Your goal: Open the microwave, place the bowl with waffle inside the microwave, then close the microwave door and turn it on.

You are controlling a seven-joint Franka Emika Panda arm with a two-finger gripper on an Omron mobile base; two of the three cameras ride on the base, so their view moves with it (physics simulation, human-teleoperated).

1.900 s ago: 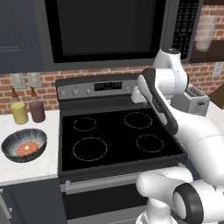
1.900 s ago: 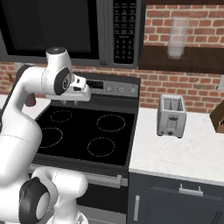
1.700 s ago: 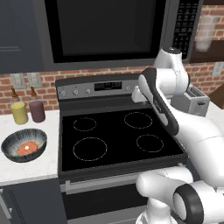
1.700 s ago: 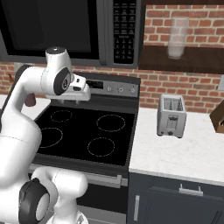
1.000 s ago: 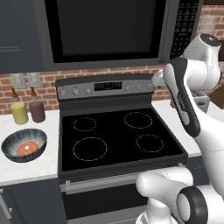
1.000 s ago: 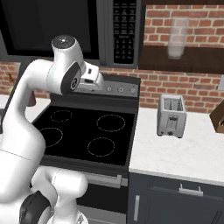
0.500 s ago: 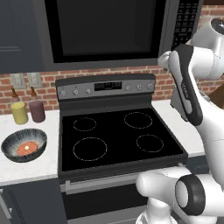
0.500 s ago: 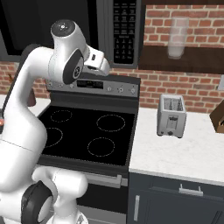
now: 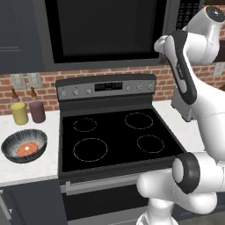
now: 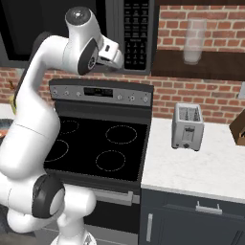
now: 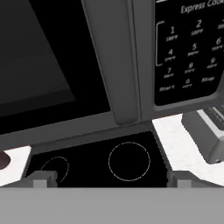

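Observation:
The microwave (image 9: pixel 105 33) hangs above the stove with the microwave door (image 11: pixel 48 65) shut. Its long handle bar (image 11: pixel 118 65) and the keypad (image 11: pixel 188 52) stand close in front of the hand. My gripper (image 11: pixel 111 178) is open, its fingertips (image 11: pixel 41 178) wide apart with nothing between them, raised near the microwave's lower right corner (image 10: pixel 116 57). The dark speckled bowl (image 9: pixel 24 145) sits on the left counter, far from the gripper. The orange-red waffle (image 9: pixel 27 148) lies inside it.
A black stove (image 9: pixel 114 136) with several burners lies under the microwave. Behind the bowl stand a yellow bottle (image 9: pixel 19 113) and a maroon bottle (image 9: pixel 37 111). A silver toaster (image 10: pixel 188 125) is on the right counter, and a glass (image 10: pixel 194 40) is on the shelf above.
The arm has swung up from over the back of the stove to the microwave's lower right corner. The gripper stays open. The bowl has not moved.

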